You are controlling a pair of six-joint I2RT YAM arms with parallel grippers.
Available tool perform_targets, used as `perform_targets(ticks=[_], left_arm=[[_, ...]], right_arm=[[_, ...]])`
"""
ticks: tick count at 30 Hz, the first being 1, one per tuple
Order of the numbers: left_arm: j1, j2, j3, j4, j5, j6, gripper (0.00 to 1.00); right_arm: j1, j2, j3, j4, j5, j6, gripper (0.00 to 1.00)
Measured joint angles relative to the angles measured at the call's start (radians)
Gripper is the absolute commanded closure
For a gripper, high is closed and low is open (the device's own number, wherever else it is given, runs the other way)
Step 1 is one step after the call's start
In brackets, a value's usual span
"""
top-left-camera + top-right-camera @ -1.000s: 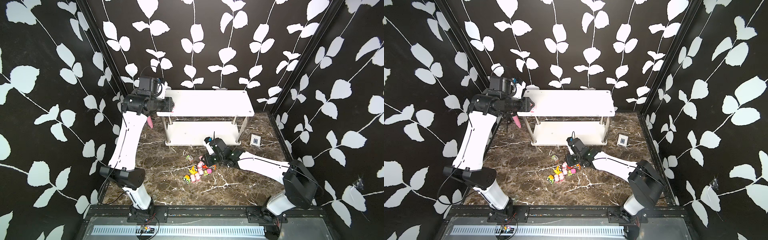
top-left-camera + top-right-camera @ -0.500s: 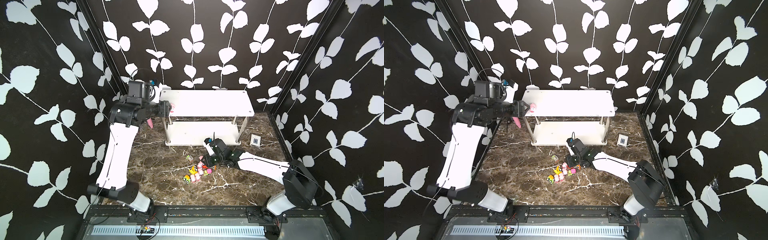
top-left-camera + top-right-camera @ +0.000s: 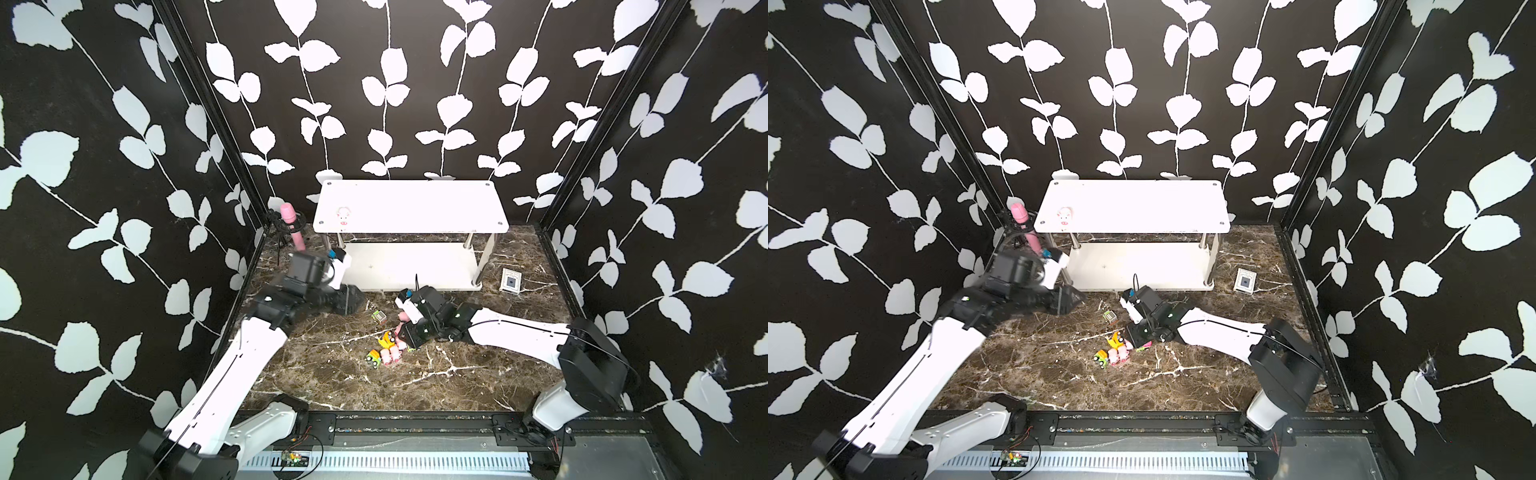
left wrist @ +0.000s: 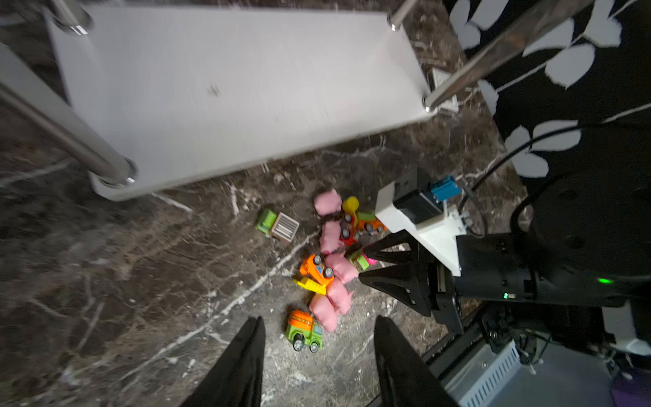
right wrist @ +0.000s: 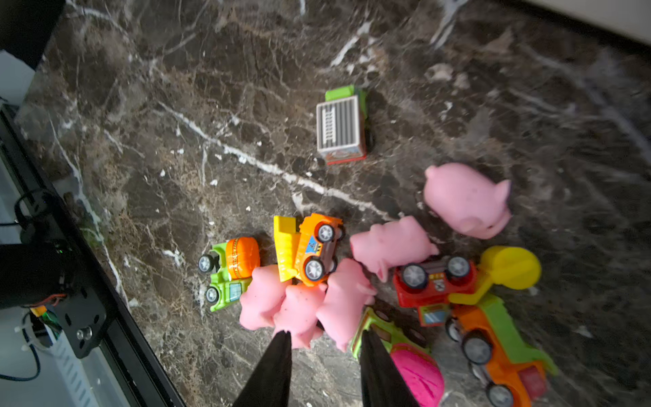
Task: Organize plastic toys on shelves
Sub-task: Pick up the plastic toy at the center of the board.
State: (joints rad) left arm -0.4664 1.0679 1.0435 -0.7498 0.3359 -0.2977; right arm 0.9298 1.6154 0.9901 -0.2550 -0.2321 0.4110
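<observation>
The shelves [image 3: 411,205] stand at the back, and one pale-pink pig [image 3: 343,216] lies near the left end of the top board. The other plastic toys [image 3: 388,349], several pigs and small vehicles, lie heaped on the marble floor in front. My left gripper [image 4: 320,319] hangs open and empty above the floor, left of the heap, with a green-and-orange truck [image 4: 304,331] beyond its tips. My right gripper [image 5: 324,333] is open at the heap. Its fingertips [image 5: 283,338] hover just above a cluster of three pigs [image 5: 299,310], and one pig's end shows between them.
A green truck with a grey striped top [image 5: 341,127] sits apart from the heap, nearer the lower shelf [image 4: 229,88]. A pink microphone [image 3: 289,216] on a stand is at the back left. A white-and-blue card box [image 3: 510,281] lies right of the rack. Patterned walls close in on three sides.
My left arm left a pig on the top shelf, then swung down from its left end to well above the floor. The right arm has barely moved.
</observation>
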Motion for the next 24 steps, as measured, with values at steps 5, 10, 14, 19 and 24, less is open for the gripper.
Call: perform_targets(ticks=[5,10,14,19,24], left_arm=[[-0.129,0.093,-0.187,0.171,0.016,-0.097,0.61],[-0.187,0.177,-0.251,0.298,0.02,-0.151,0.65],[-0.211,0.231,-0.279,0.375,0.016,-0.18,0.69],[-0.256,0.273,-0.306,0.428,0.004,-0.214,0.7],[-0.297,0.281,-0.339,0.449,-0.029,-0.246,0.72]], right_arm=[[0.033,0.044,0.0,-0.003,-0.005,0.012,0.71],[0.043,0.044,-0.015,0.037,-0.008,0.04,0.71],[0.048,0.044,-0.037,0.05,-0.006,0.063,0.71],[0.054,0.044,-0.048,0.056,0.016,0.085,0.72],[0.054,0.044,-0.057,0.052,0.049,0.098,0.73]])
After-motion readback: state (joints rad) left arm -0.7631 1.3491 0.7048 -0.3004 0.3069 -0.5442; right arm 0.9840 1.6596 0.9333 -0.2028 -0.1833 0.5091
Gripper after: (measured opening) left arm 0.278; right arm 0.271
